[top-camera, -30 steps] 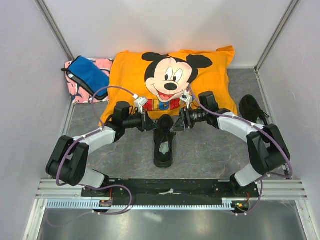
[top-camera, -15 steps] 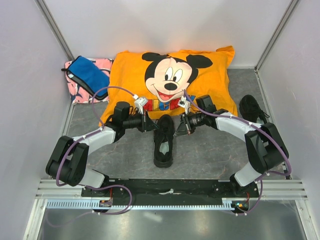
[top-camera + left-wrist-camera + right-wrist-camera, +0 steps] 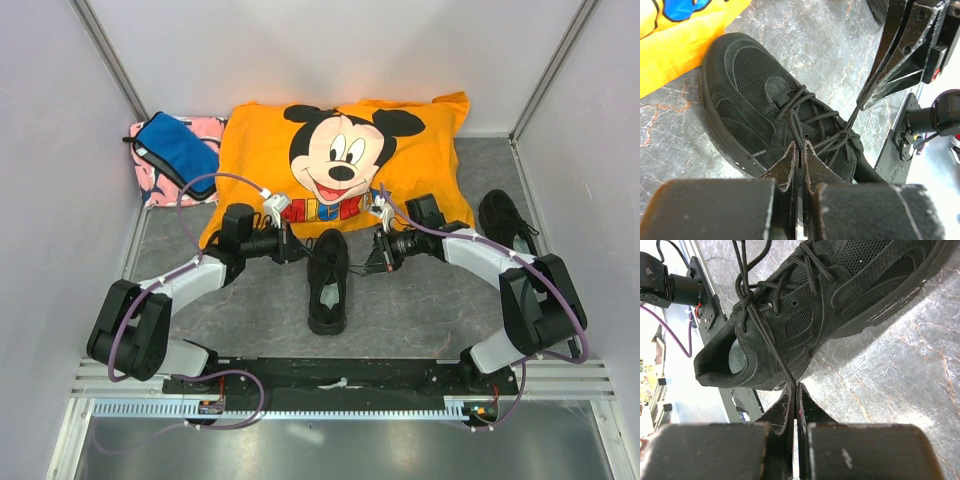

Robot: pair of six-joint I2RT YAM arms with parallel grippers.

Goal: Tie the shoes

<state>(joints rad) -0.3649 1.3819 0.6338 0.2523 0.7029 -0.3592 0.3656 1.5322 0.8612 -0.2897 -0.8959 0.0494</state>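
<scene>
Pinched shut on the laces (image 3: 832,140), left gripper (image 3: 801,149) and right gripper (image 3: 794,390) pull apart. The middle shoe (image 3: 328,285) looks tied in a bow, with the loops being pulled tight and the second shoe (image 3: 503,222) waiting.

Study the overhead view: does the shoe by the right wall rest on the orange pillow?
No, that shoe lies on the grey table, off the orange pillow's right edge.

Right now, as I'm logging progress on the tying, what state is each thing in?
Middle shoe: upright on its sole.
Laces: tied in a bow, loops being pulled tight.
Left gripper: shut on a strand of the laces.
Right gripper: shut on another strand, pulled straight.
Second shoe: upright by the right arm, not held; its lacing is unclear.
Pillow: lying flat, picture up.
Blue pouch: lying on a pink cloth.
</scene>
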